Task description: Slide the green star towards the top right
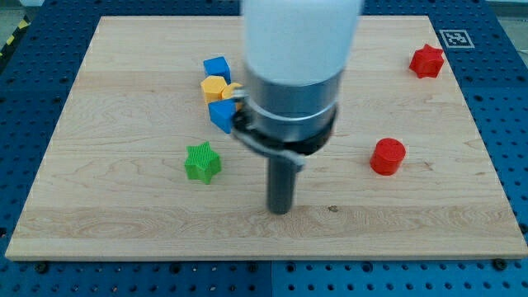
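Tip (281,211) of my rod sits on the desk (124,231) near the view's bottom, about centre. No hand on this arm, only the straight dark rod, so nothing is open, closed or gripping. Rod hangs from a wide grey-and-black arm body (293,82) that blocks the middle of the board up to the view's top.

Green star (203,162) lies left of the tip and a bit farther up the view, clearly apart from it, no contact. It stands alone on bare wood.

Farther up from the star, a tight cluster at the arm body's left edge: blue block (217,68) at the far end, yellow block (215,87) just under it, second blue block (221,114) nearest the star. They look touching or nearly so; exact shapes hard to tell, and the arm hides the cluster's right side.

Right of the tip, well apart: red cylinder (387,156), slightly farther up than the tip. Red star (427,61) sits near the far right corner of the desk.

White fiducial tag (452,38) at that far right corner. Blue perforated base (33,99) surrounds the desk on all sides.
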Robot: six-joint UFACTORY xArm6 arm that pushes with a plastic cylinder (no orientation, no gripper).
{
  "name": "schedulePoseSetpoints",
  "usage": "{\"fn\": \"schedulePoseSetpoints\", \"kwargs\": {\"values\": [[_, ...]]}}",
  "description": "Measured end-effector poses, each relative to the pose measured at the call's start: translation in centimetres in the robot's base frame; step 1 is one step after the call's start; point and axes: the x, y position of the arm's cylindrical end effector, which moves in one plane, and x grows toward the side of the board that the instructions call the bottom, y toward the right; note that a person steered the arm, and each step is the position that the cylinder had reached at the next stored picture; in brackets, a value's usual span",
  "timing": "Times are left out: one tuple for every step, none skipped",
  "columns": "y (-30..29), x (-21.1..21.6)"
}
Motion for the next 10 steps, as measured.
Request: {"fn": "schedulePoseSetpoints", "kwargs": {"values": [[-5.1,1.0],[-9.5,0.1],[-10.7,-1.1],[-10.7,-1.1],[-10.7,-3.4],[-10.7,-6.1],[-10.7,-6.1],[-9.4,-6.2],[-7.6,-6.3],[-7.3,-7.0]]}}
